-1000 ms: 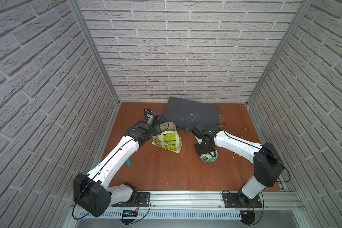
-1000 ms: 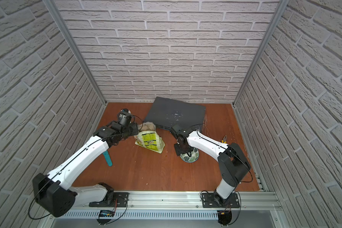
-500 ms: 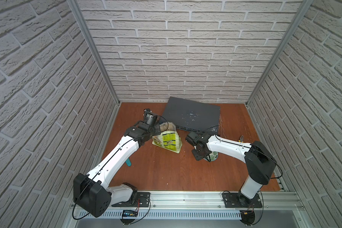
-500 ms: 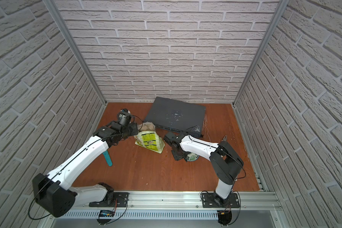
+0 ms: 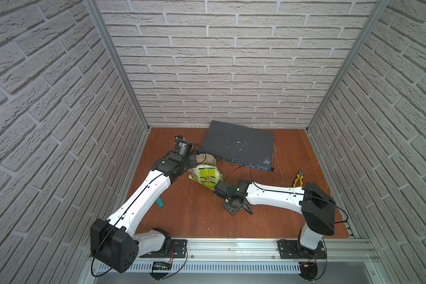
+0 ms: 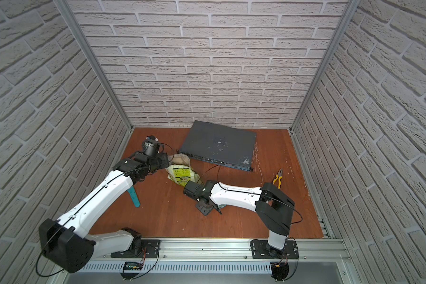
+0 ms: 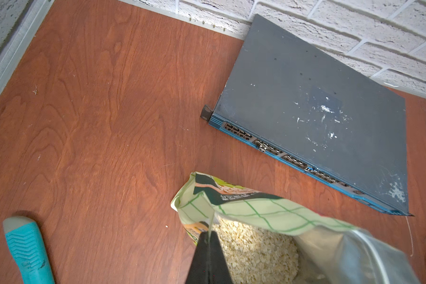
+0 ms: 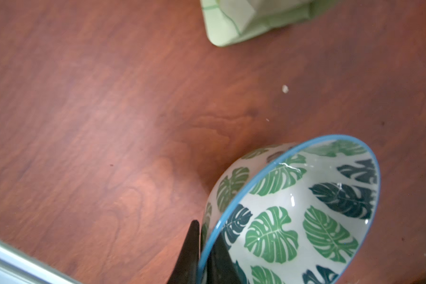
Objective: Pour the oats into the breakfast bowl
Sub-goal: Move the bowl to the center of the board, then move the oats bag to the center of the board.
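Observation:
The light green pouch (image 5: 205, 175) stands on the table left of centre, its mouth open, with the oats (image 7: 253, 248) showing inside. My left gripper (image 7: 209, 239) is shut on the pouch's top edge, one finger inside and one outside. The breakfast bowl (image 8: 305, 209), white with green leaves and a blue rim, sits tilted on the wood just in front of the pouch (image 8: 244, 22). Nothing lies in it. My right gripper (image 8: 205, 231) is shut on its rim. In both top views the right arm covers nearly all of the bowl; a sliver (image 6: 222, 206) shows.
A dark grey network switch (image 5: 239, 145) lies at the back, close behind the pouch. Yellow-handled pliers (image 5: 299, 180) lie at the right. A teal-handled tool (image 5: 160, 201) lies under my left arm. A loose flake (image 8: 285, 89) lies on the wood near the bowl.
My right gripper has closed on the bowl's rim, and its wrist has swung left toward the pouch, shifting the bowl a little forward and left. The left arm has moved slightly left, drawing the pouch with it.

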`<control>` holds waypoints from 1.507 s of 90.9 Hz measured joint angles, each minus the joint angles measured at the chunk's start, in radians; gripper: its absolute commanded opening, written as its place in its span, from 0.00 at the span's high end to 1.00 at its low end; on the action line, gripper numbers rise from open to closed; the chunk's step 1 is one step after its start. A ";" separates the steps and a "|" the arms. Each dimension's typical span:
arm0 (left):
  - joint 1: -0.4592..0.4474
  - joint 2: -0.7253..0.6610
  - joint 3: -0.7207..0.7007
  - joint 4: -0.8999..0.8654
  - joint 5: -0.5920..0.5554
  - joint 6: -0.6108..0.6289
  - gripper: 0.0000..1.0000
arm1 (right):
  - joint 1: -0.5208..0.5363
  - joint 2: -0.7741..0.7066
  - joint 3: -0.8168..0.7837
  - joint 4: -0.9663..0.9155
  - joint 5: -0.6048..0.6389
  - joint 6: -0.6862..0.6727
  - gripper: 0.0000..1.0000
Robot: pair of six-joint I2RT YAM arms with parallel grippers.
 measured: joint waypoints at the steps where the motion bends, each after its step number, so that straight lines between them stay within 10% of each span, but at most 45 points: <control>1: 0.001 0.000 0.000 0.000 0.001 0.000 1.00 | 0.005 0.007 0.007 0.004 -0.004 -0.009 0.87; 37: 0.011 0.000 0.000 0.003 0.021 -0.001 1.00 | -0.013 -0.063 -0.051 0.147 -0.164 -0.097 0.46; 70: 0.018 0.000 0.000 0.004 0.031 0.000 1.00 | -0.325 -0.346 -0.225 0.410 -0.286 -0.083 0.21; 104: 0.018 0.010 0.000 0.019 0.035 -0.001 1.00 | -0.410 -0.114 -0.150 0.636 -0.445 -0.072 0.38; 124: 0.018 0.016 0.000 0.030 0.038 -0.001 1.00 | -0.414 -0.003 -0.061 0.674 -0.526 -0.066 0.93; 137: 0.018 0.022 0.000 0.046 0.048 -0.001 1.00 | -0.447 0.010 -0.054 0.684 -0.530 -0.063 0.97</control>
